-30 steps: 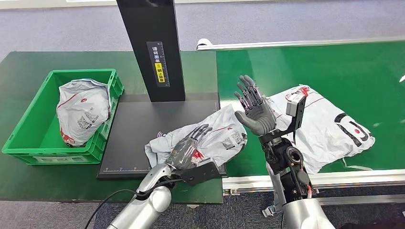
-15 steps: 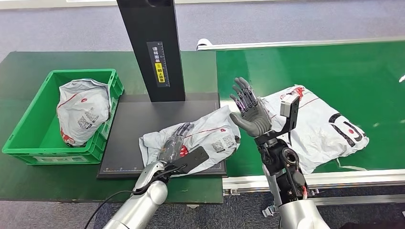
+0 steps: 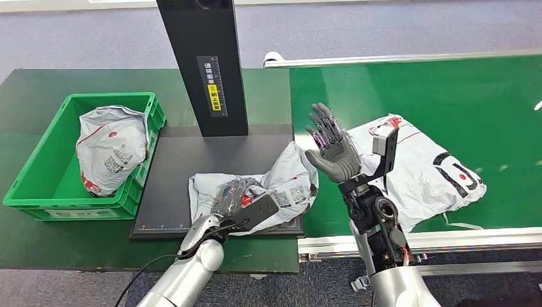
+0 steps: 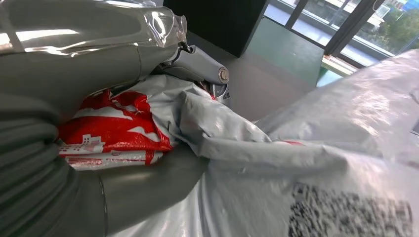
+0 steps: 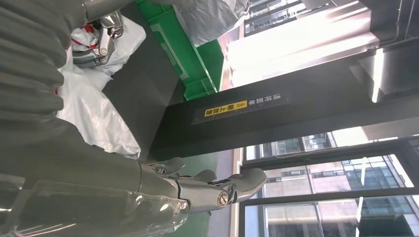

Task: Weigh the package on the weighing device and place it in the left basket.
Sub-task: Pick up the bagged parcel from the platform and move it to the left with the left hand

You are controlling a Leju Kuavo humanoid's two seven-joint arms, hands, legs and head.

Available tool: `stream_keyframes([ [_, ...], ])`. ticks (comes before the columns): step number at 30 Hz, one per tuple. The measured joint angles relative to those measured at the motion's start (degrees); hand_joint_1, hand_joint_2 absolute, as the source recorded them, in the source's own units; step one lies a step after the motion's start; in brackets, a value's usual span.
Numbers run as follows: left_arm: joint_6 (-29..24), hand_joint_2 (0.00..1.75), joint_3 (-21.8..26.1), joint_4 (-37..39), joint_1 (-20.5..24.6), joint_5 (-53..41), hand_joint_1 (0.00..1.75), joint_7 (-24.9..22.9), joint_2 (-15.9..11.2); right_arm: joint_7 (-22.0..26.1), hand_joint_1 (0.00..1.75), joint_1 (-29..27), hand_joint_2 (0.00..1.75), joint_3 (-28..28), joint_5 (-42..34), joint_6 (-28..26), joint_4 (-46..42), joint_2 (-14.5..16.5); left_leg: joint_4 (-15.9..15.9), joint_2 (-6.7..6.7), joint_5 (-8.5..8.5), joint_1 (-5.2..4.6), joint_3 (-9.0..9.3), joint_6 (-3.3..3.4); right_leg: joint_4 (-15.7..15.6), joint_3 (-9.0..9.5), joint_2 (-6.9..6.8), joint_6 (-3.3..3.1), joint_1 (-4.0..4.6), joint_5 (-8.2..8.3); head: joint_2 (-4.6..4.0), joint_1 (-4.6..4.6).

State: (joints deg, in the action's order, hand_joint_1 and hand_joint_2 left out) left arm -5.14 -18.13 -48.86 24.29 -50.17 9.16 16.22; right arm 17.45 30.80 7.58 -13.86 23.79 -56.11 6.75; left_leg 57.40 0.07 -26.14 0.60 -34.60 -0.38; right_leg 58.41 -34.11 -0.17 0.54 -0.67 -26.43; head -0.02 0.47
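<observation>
A grey mailer package [image 3: 287, 179] with red print and a barcode label lies crumpled on the black weighing plate [image 3: 179, 160], at its front right. My left hand [image 3: 233, 195] grips the package's left end, fingers curled into the plastic. In the left wrist view a bunched fold of the package [image 4: 296, 163] is pinched between thumb and fingers [image 4: 197, 66]. My right hand [image 3: 331, 150] is raised beside the package, holding nothing, its fingers spread and pointing up. The green basket [image 3: 38, 157] stands to the left of the plate.
The basket holds another grey package [image 3: 110, 147]. A black column [image 3: 204, 64] rises at the back of the plate. A larger grey package [image 3: 428, 169] lies on the green conveyor [image 3: 447, 89], right of my right arm.
My left hand has closed on the package and pulled it left along the plate, bunching it up. The right hand moved slightly left. The conveyor package drifted left.
</observation>
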Motion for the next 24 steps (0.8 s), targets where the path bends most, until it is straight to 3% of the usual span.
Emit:
stream_keyframes([
  [3,-1.07,1.75,0.08,-0.16,-0.11,0.64,1.69,1.71,0.04,-0.18,0.00,-0.01,1.75,0.00,-0.01,0.02,0.00,0.00,0.00,0.00,0.00,0.00,0.00,0.00,0.00,0.00,0.00,0.00,0.00,0.00,0.01,-0.01],
  [6,-5.39,1.75,0.33,-1.96,-1.37,3.44,1.73,8.33,0.18,-0.39,0.00,-0.11,1.75,0.00,-0.13,0.02,0.00,-0.01,0.00,0.02,0.00,0.00,-0.01,0.00,0.00,-0.04,0.01,0.00,0.00,0.00,0.00,-0.01],
  [9,-10.63,1.75,0.45,-7.20,-3.33,7.97,1.74,15.47,0.21,-0.51,0.00,-0.36,1.75,0.02,-0.56,0.04,-0.05,-0.10,0.00,0.01,0.00,0.00,-0.03,0.00,0.00,-0.06,0.01,0.00,0.00,0.00,0.00,-0.01],
  [16,-20.75,1.75,0.64,-20.36,-7.63,14.20,1.75,25.48,-0.10,-0.57,0.00,-0.47,1.75,0.81,-2.38,0.38,-0.09,-0.79,0.00,0.02,-0.01,0.00,-0.04,0.00,0.00,-0.07,0.01,0.00,0.00,-0.01,0.01,0.00],
  [24,-27.56,1.75,-0.32,-29.17,-10.52,16.44,1.75,30.62,-0.22,-0.36,0.00,-0.48,1.75,1.81,-3.34,0.25,-0.09,-1.93,0.00,0.01,-0.01,0.00,-0.04,0.00,-0.01,-0.06,0.00,0.00,0.00,-0.01,0.01,-0.01],
])
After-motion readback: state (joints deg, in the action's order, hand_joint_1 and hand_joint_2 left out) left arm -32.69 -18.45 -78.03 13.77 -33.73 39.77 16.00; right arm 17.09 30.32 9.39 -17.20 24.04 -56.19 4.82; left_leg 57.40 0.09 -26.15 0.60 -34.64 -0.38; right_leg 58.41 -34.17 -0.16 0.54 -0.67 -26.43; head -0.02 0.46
